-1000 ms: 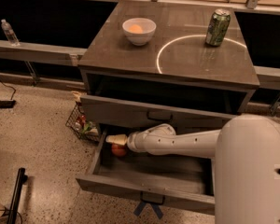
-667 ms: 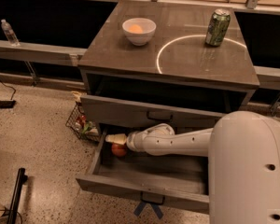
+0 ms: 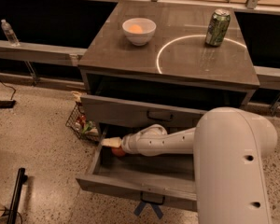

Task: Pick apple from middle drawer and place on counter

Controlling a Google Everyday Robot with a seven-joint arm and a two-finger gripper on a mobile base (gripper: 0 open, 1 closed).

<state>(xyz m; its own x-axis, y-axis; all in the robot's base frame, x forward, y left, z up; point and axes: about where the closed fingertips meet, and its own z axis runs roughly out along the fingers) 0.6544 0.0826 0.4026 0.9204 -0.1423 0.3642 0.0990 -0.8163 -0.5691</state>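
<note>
The middle drawer (image 3: 139,186) is pulled open, with blue crossed strips (image 3: 148,209) below its handle. The red-orange apple (image 3: 118,151) lies in the drawer's back left corner, mostly hidden under my gripper. My gripper (image 3: 112,143) reaches in from the right and sits right on top of the apple. The white arm (image 3: 177,141) stretches across the drawer's back. The counter (image 3: 130,55) is the dark glossy cabinet top with a thin white ring (image 3: 159,55).
A white bowl (image 3: 139,30) holding a small pale-orange fruit (image 3: 136,28) and a green can (image 3: 217,27) stand on the counter. The upper drawer (image 3: 130,113) is slightly open. A wire basket (image 3: 80,123) sits on the floor at left. A water bottle (image 3: 8,31) stands on the long ledge.
The gripper stays at the apple in the drawer's back left corner. The arm's big white link has swung a little leftwards and uncovers the floor at the right edge.
</note>
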